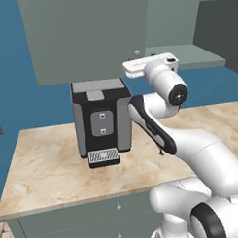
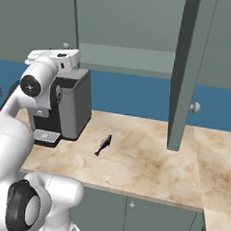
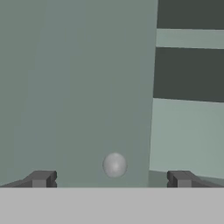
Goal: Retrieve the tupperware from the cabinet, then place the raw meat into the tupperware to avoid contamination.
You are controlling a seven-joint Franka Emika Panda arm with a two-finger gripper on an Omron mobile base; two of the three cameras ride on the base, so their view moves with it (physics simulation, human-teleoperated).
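Grey-green cabinet (image 1: 84, 37) was the thing in hand: the left door was shut, the right door (image 2: 188, 68) swung out edge-on in the right base view, w/ the inner shelf (image 2: 126, 57) showing pale behind it. Step looked like retrieval, stage one — opening up to get at the tupperware, which I couldn't make out anywhere inside from these views. Gripper (image 3: 109, 179) sat w/ its tips spread wide, nothing between them, lined up on the round pale knob (image 3: 114, 165) of the shut door, close to it but apparently not touching. Next move prob. called for easing fwd so the knob sat between the tips, closing on it, then pulling along the door's arc; the knob is small and round, so a slip off it seemed the main risk.

Raw meat (image 2: 103, 144), a slender dark fish w/ forked tail, lay flat on the marble counter (image 2: 148, 163), right of the coffee machine (image 1: 101, 119) & well apart from the arm
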